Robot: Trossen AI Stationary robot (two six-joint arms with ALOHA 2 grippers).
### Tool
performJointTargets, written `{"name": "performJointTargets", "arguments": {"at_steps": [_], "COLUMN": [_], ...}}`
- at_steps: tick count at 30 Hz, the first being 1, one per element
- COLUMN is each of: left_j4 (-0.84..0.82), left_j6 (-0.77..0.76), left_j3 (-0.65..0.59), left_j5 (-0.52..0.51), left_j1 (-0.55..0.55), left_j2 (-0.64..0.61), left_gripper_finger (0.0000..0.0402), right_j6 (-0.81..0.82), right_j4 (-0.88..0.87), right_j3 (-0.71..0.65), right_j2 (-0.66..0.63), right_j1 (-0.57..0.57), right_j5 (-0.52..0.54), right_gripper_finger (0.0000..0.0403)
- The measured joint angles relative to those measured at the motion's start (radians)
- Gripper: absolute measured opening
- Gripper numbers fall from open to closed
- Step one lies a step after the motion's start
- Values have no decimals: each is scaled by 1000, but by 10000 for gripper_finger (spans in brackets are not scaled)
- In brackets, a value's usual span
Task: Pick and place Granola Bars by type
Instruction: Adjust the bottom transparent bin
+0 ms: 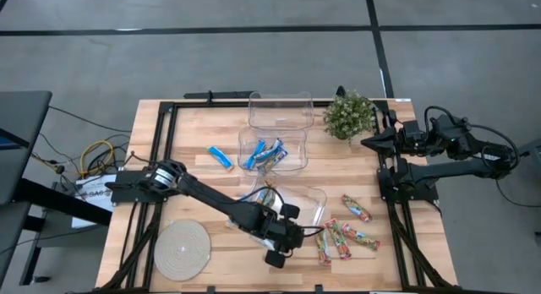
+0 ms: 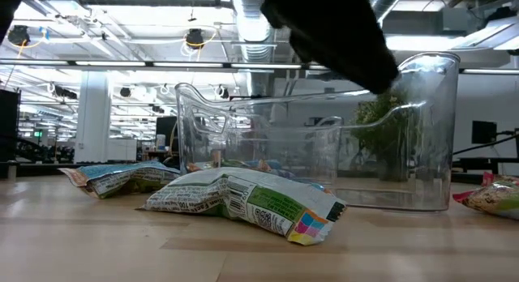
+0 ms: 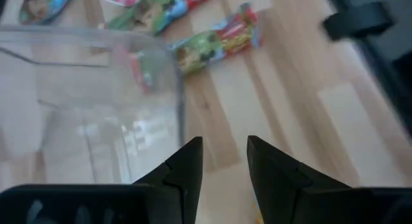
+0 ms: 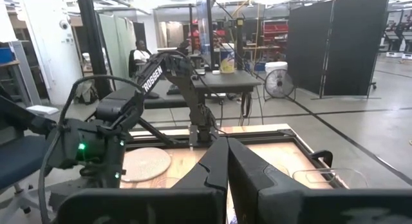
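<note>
Red-green-orange Granola Bars lie flat on the wood at the near right point(image 1: 342, 237) point(image 3: 215, 44), one of them farther off point(image 1: 357, 208). A bright blue bar point(image 1: 221, 157) rests on the table left of the middle clear bin point(image 1: 272, 150), which holds more blue bars point(image 1: 265, 155). The near clear bin point(image 1: 292, 203) point(image 3: 96, 89) holds one bar point(image 1: 269, 195). My left gripper point(image 1: 296, 236) point(image 3: 222, 161) hovers beside this bin's near right corner, slanting down, open, with bare wood between its fingers. My right gripper point(image 1: 368, 142) point(image 4: 226, 161) waits shut at the far right.
An empty clear bin point(image 1: 281, 108) stands at the far edge, with a small potted plant point(image 1: 348, 115) to its right. A round woven mat point(image 1: 182, 250) lies near left. Two bars point(image 2: 243, 202) point(image 2: 122, 178) lie in front of the near bin point(image 2: 324, 152) in the low view.
</note>
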Motion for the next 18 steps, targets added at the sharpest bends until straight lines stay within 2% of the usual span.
{"name": "performJointTargets", "arguments": {"at_steps": [8, 18], "left_j4": [17, 19], "left_j6": [5, 26], "left_j3": [-2, -2], "left_j5": [-22, -133], "left_j1": [22, 53], "left_j2": [17, 17], "left_gripper_finger": [116, 116], "right_j6": [0, 0], "right_j4": [0, 0], "right_j3": [0, 0], "right_j2": [0, 0], "right_j1": [0, 0], "right_j5": [0, 0], "right_gripper_finger": [0, 0]}}
